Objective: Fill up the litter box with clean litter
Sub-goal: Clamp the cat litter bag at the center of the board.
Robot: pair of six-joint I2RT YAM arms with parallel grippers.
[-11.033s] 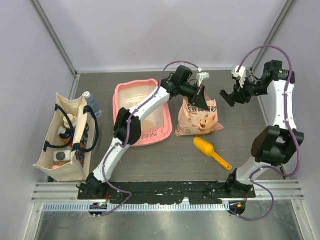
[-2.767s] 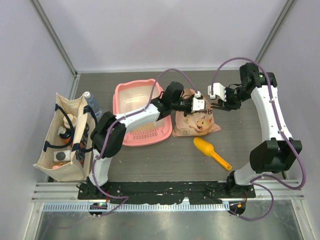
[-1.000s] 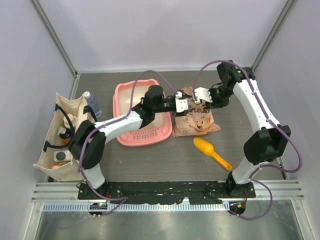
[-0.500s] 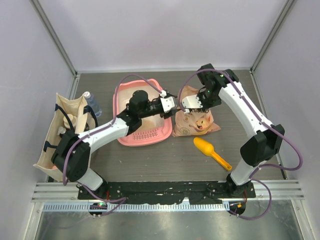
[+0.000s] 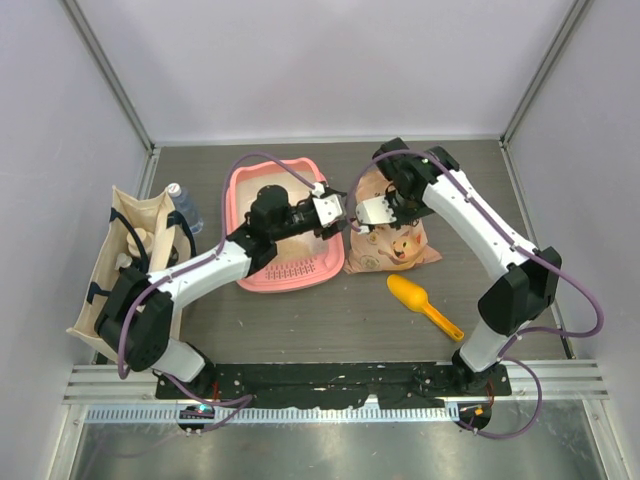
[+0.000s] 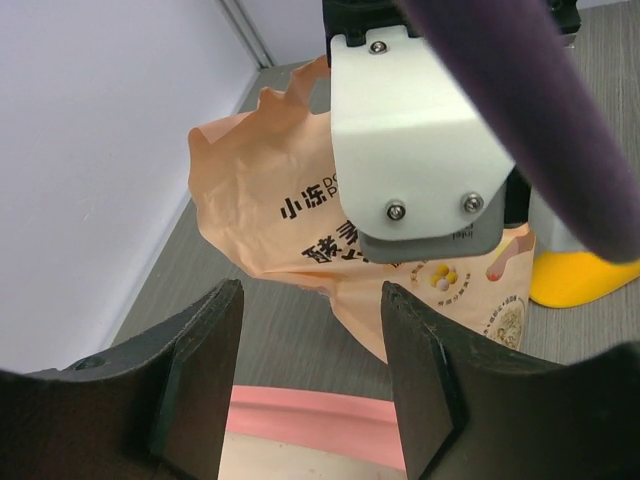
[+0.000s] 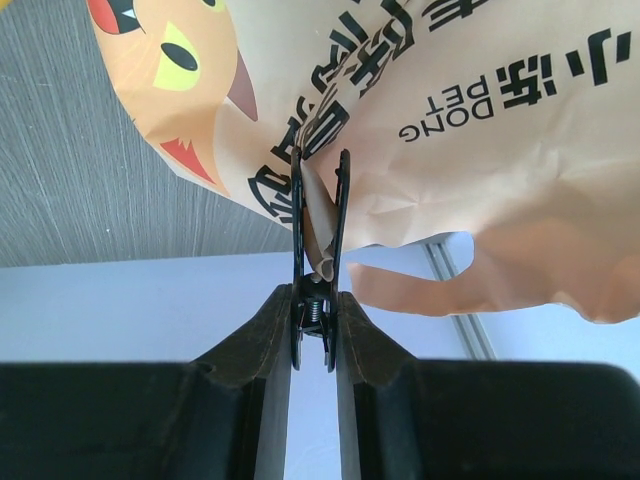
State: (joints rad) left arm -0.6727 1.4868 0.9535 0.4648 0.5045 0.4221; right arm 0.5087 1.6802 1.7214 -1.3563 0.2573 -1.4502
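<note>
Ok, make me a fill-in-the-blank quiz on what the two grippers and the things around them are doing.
The right gripper is shut on a black ___ clamped to the bag. The left gripper is ___ and holds nothing. In the top view, the tote stands ___ of the litter box.
Missing words: clip; open; left.

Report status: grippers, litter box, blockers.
Left gripper open, empty, over litter box rim. Right gripper shut on black clip pinching the litter bag. Clip likely blocks pouring.
</note>
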